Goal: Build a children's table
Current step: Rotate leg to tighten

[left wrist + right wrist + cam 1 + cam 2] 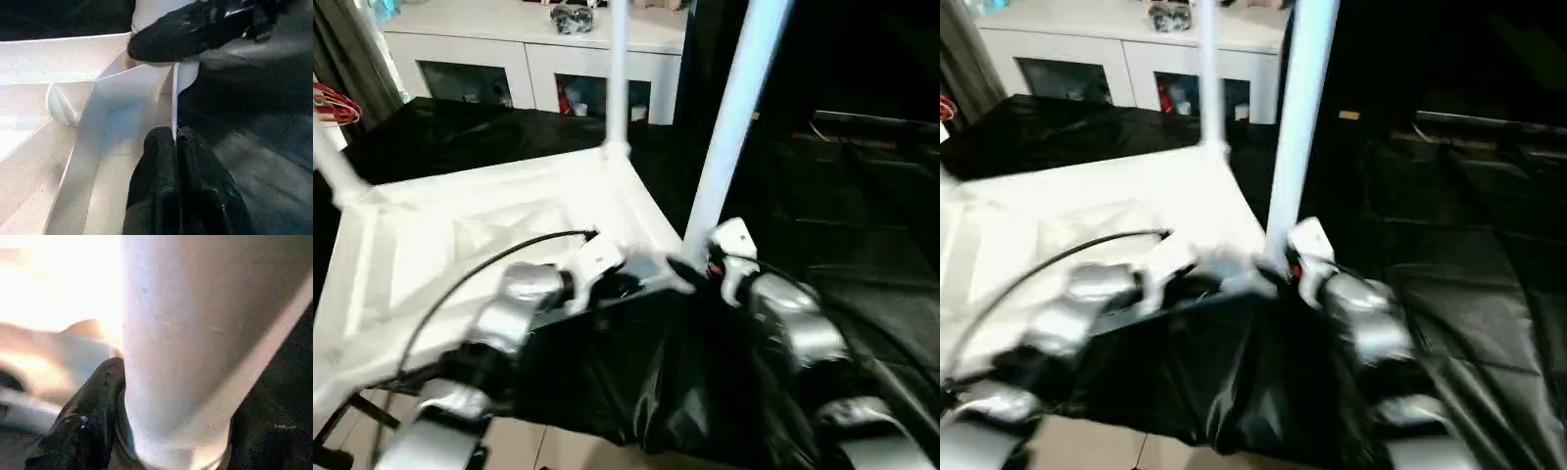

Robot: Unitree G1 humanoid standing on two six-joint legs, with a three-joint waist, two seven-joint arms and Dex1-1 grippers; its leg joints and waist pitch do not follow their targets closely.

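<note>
A black sheet-covered work surface (862,245) filled the scene, with a white cabinet with glass doors (524,59) behind it at 12 o'clock. The white plastic rectangular tabletop (460,255) lay upside down on the black sheet, ribbed underside up, reaching from centre out to 9 o'clock. Three long white tapered tube legs stood in its corner sockets: the near leg (734,117) at about 1 o'clock rising out of frame, the far leg (618,78) at 12 o'clock, and the left leg (333,166) at 9 o'clock, leaning.

The left gripper (175,142) sat at the tabletop's near edge close to the near corner, its two black fingers pressed together on the thin white rim (174,103) of the tabletop, one finger each side.

The right gripper (171,431) was at the base of the near leg, jaws apart around the tube, one black finger (93,411) against the leg's side and the other beyond it, so clamped on the leg just above its socket. In the left wrist view a right finger (186,29) showed beside that corner. A black cable (489,264) looped over the left forearm.
</note>
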